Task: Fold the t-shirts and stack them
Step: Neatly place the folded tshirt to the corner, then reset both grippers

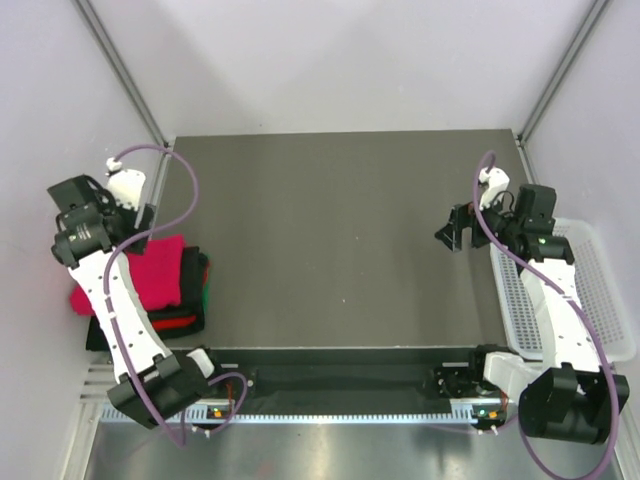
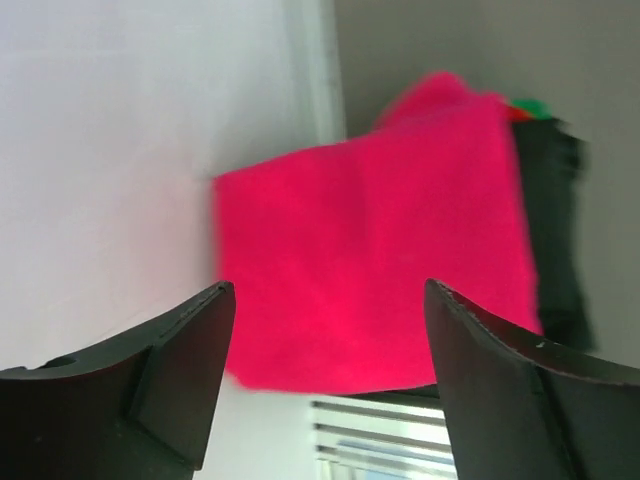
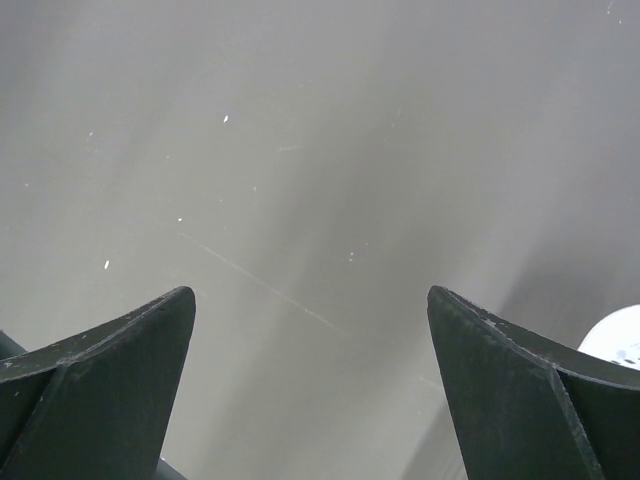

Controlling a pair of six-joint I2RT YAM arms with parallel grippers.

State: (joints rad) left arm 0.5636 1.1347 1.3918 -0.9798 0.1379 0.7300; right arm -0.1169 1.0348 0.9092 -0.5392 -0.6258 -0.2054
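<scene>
The folded magenta-red t-shirt lies on top of a pile at the table's left edge. Folded black, red and green shirts show at the pile's edges. In the left wrist view the magenta shirt fills the middle, with the black one and a bit of green beside it. My left gripper is open and empty, hovering over the pile's far edge. My right gripper is open and empty above bare table at the right.
A white plastic mesh basket stands at the table's right edge beside the right arm; a bit of it shows in the right wrist view. White walls close in left, right and back. The pile overhangs the dark table toward the left wall.
</scene>
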